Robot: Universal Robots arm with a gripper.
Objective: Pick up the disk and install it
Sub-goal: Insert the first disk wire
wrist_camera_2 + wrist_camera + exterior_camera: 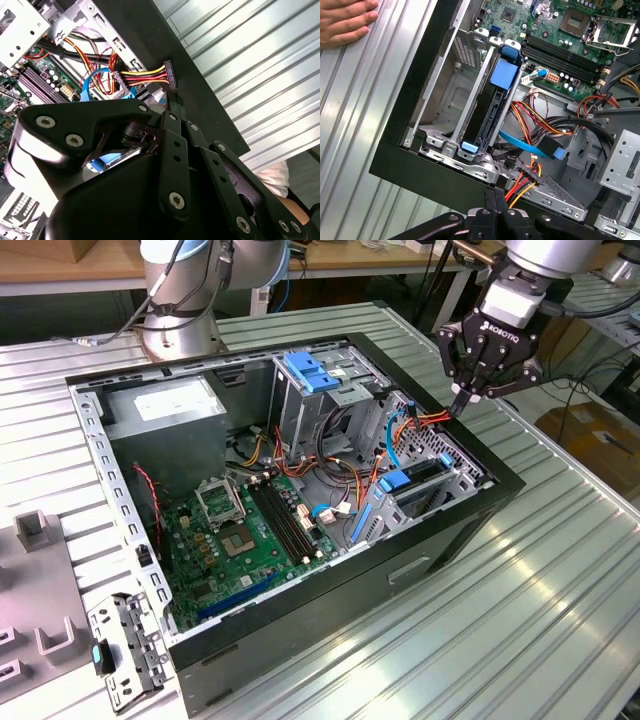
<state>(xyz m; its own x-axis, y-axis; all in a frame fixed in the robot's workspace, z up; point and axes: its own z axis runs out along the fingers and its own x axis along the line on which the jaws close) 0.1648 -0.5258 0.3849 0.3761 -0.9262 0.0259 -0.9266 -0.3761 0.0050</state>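
Note:
The disk (410, 486) stands on edge in the drive cage at the case's front wall, its blue carrier rail (502, 75) facing up and its dark side (486, 117) showing between the cage's metal walls. My gripper (461, 405) hangs over the case's black rim at the exterior view's right, a little past the disk. Its fingers are shut together, and their tips (174, 102) rest against the end of a black power connector (169, 75) with yellow, red and black wires. A flat blue data cable (525, 145) lies next to the disk.
The open computer case (330, 610) lies on a ribbed metal table (540, 610). Inside are a green motherboard (250, 530), a grey power supply (165, 405) and a blue-topped drive cage (315, 375). A person's hand (345, 20) rests on the table beside the case.

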